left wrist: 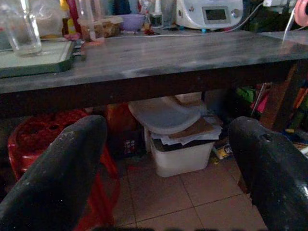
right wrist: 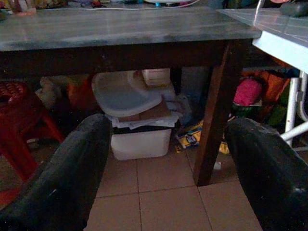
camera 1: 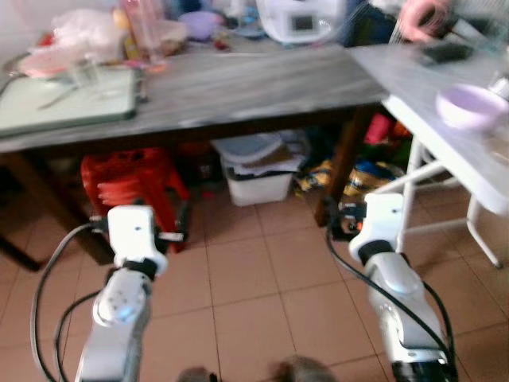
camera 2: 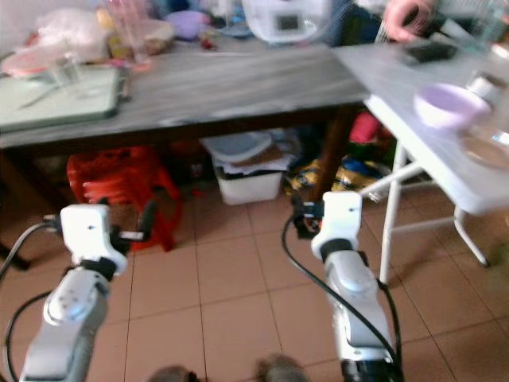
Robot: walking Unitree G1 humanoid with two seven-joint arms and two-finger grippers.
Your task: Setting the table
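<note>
1. Long surface (camera 1: 238, 83): grey wood-grain top, matt, on dark wooden legs.
2. Side surface (camera 1: 429, 103): pale smooth top, white metal tube legs.
3. Bowl (camera 1: 471, 105): lilac plastic, slightly glossy.
4. Stool (camera 1: 127, 187): red plastic, lattice seat.
5. Bin (left wrist: 180, 151): white plastic, lid smooth, paper sticking out.
6. Floor (camera 1: 254, 286): tan tiles, low sheen.
7. Left pincer (left wrist: 166, 163) fingers (left wrist: 62, 168): black, matt, faintly scuffed.
8. Glass (left wrist: 24, 29): clear, on a green tray (left wrist: 36, 60).

My right end effector (right wrist: 166, 168) is held level at about table-top height with its two black fingers (right wrist: 72, 168) spread wide apart, nothing between them. Ahead stands a grey-topped counter (right wrist: 120, 26) on dark legs. Under it sits a white bin (right wrist: 139, 137) stuffed with paper, a white lid lying on top, and a red stool (right wrist: 19, 115) beside it. A white folding table (right wrist: 284, 33) stands next to the counter.
</note>
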